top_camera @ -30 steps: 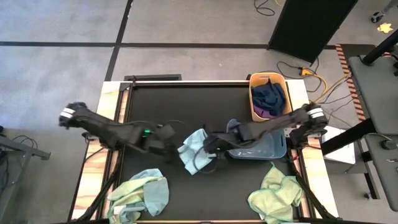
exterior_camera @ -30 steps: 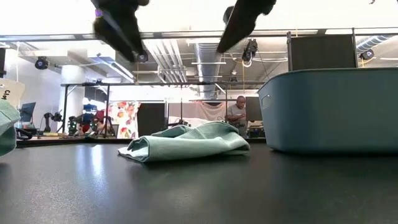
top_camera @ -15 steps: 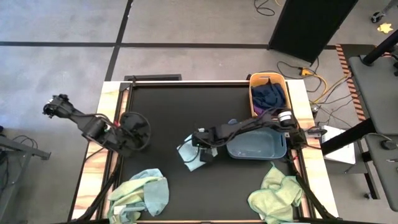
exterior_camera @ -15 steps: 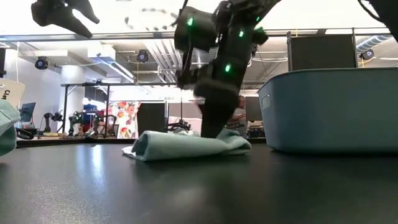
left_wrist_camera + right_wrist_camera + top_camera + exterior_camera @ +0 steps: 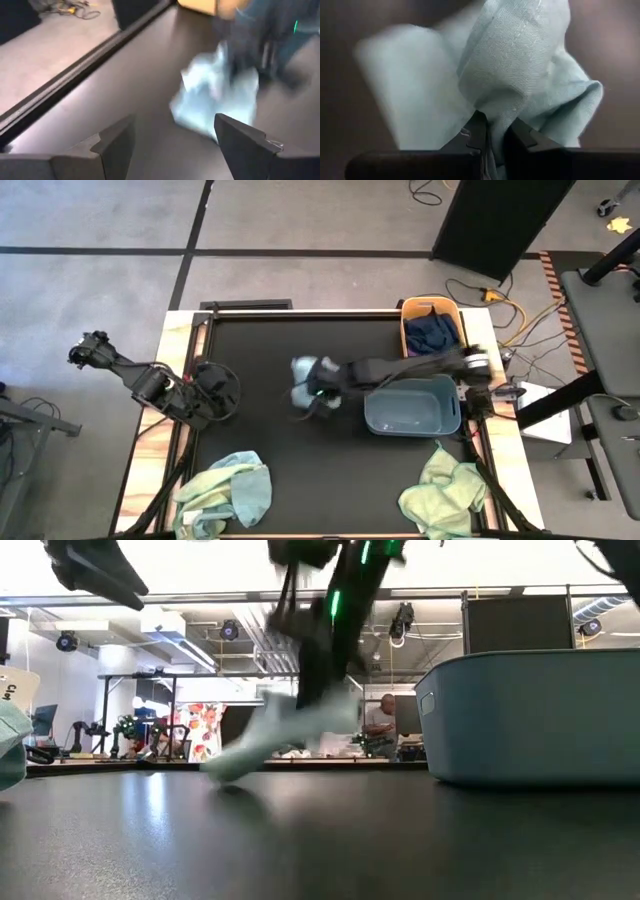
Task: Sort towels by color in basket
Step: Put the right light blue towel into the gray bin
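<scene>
Right claw [image 5: 318, 388] is clamped on the light blue towel [image 5: 305, 380], which hangs above the table [image 5: 270, 440] near its centre, at 9 o'clock from the blue bin [image 5: 412, 406]. Right arm [image 5: 400, 368] reaches from the 3 o'clock edge, extended nearly flat across the bin. Left claw [image 5: 215, 390], fingers [image 5: 112, 145] apart, sits raised at the 9 o'clock edge, facing the towel.

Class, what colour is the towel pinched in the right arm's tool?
Light blue: the towel held by the right tool shows best in the right wrist view.
</scene>
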### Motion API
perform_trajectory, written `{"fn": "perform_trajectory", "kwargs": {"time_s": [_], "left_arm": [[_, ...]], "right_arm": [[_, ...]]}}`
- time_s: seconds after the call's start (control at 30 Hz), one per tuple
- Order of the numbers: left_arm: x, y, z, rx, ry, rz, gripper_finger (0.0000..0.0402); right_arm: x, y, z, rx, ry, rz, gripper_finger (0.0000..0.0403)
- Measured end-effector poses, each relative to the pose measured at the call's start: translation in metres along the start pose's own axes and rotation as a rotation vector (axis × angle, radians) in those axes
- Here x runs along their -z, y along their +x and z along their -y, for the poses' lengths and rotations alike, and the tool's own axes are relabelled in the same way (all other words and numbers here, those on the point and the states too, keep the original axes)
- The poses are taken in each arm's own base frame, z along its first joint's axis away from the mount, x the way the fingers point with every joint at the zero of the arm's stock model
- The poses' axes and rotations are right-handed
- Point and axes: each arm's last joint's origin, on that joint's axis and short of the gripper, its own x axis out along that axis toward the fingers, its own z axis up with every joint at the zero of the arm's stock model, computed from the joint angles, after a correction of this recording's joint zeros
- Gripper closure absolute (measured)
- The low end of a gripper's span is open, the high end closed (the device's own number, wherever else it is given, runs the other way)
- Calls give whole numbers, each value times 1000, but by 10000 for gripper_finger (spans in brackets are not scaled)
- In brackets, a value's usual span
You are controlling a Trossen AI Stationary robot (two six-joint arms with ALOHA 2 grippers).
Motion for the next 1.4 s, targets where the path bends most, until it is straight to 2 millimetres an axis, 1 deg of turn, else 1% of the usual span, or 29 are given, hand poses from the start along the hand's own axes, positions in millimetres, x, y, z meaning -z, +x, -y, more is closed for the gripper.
{"fn": "perform_trajectory", "kwargs": {"time_s": [0.07, 0.1, 0.17, 0.23, 0.3, 0.37, 0.43, 0.47, 0.53, 0.6, 0.67, 0.73, 0.8, 0.87, 0.93, 1.0, 1.07, 1.2, 1.27, 1.4], "left_arm": [[3, 2, 1, 11, 23, -25, 149], [4, 3, 2, 7, 17, -30, 149], [6, 7, 5, -2, -36, -37, 149], [8, 10, 10, -4, -79, -37, 149], [10, 15, 16, -3, -81, -36, 149], [13, 21, 22, -7, -74, -36, 149], [14, 27, 28, -10, -84, -26, 149], [15, 30, 32, -9, -94, -22, 149], [14, 37, 40, -6, -118, -11, 149], [13, 45, 49, 1, -144, 2, 149], [13, 52, 59, 10, -163, 11, 149], [13, 59, 68, 18, -169, 18, 149], [12, 63, 78, 38, -199, 13, 149], [10, 68, 88, 82, -280, 22, 149], [7, 72, 99, 134, -349, 55, 149], [6, 76, 111, 196, -367, 69, 149], [7, 80, 122, 263, -354, 60, 149], [15, 87, 135, 327, -352, 17, 149], [18, 87, 136, 322, -352, 6, 149], [16, 86, 136, 319, -339, 23, 149]], "right_arm": [[-11, -46, 8, 63, 8, 60, 376], [-13, -71, 12, 99, 20, 82, 376], [-6, -115, 21, 164, 73, 85, 377], [8, -150, 30, 188, 169, 59, 377], [25, -180, 37, 189, 276, 31, 378], [47, -205, 43, 191, 372, -35, 378], [67, -220, 48, 204, 463, -127, 378], [76, -222, 50, 212, 503, -178, 378], [90, -219, 49, 187, 583, -245, 378], [102, -210, 49, 182, 674, -287, 379], [112, -198, 51, 217, 749, -298, 379], [123, -180, 51, 267, 763, -325, 379], [133, -157, 53, 310, 790, -351, 379], [141, -137, 58, 310, 823, -372, 378], [148, -118, 61, 290, 875, -357, 374], [153, -100, 64, 266, 940, -329, 370], [159, -86, 68, 251, 999, -310, 362], [163, -70, 71, 203, 1061, -266, 329], [162, -66, 70, 163, 1067, -240, 305], [162, -60, 68, 106, 1056, -206, 255]]}}
